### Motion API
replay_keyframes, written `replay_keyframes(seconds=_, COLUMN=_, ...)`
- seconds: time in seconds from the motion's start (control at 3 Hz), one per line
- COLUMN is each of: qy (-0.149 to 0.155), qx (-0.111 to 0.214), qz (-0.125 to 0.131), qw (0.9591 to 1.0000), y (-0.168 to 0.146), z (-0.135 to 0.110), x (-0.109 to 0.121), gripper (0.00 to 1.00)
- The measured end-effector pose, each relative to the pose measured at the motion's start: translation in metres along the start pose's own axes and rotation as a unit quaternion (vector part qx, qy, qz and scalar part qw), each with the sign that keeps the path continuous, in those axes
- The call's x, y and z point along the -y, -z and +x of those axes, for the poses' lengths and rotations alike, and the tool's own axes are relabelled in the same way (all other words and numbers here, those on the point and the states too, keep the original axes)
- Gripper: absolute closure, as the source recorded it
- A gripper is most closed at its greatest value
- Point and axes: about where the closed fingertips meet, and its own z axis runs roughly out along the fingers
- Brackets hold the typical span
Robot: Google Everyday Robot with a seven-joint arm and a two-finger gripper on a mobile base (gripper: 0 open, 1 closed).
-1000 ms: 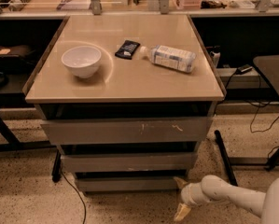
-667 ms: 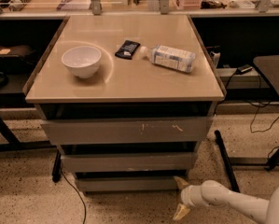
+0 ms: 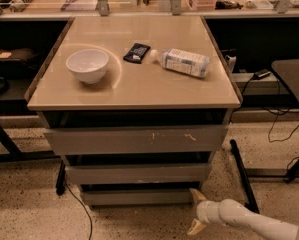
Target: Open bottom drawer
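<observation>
1. Now, the bottom drawer [image 3: 139,197] sits lowest under the bench [image 3: 139,91], below two wider grey drawer fronts.
2. The gripper [image 3: 195,211] hangs low at the bench's front right corner, just beside the bottom drawer's right end.
3. Its jaws stand wide apart, one above the other, and hold nothing.
4. On the bench top lie a white bowl [image 3: 87,65] at the left, a dark packet [image 3: 137,52] in the middle and a plastic bottle [image 3: 184,62] on its side at the right.
</observation>
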Motion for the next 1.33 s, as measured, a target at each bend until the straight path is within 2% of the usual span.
replay_keyframes(seconds=0.33, qy=0.001, qx=0.005, qz=0.008, qw=1.0, y=-0.019, z=0.0, x=0.014, gripper=0.0)
replay_keyframes(seconds=0.67, qy=0.023, qx=0.013, qz=0.02, qw=0.9994, y=-0.043, z=-0.013, x=0.041, gripper=0.0)
replay_keyframes(seconds=1.0, qy=0.048, qx=0.002, qz=0.03, qw=0.9984, y=-0.073, z=-0.022, x=0.071, gripper=0.0)
replay_keyframes(seconds=1.33, qy=0.049, qx=0.003, qz=0.027, qw=0.9984, y=-0.074, z=-0.023, x=0.07, gripper=0.0)
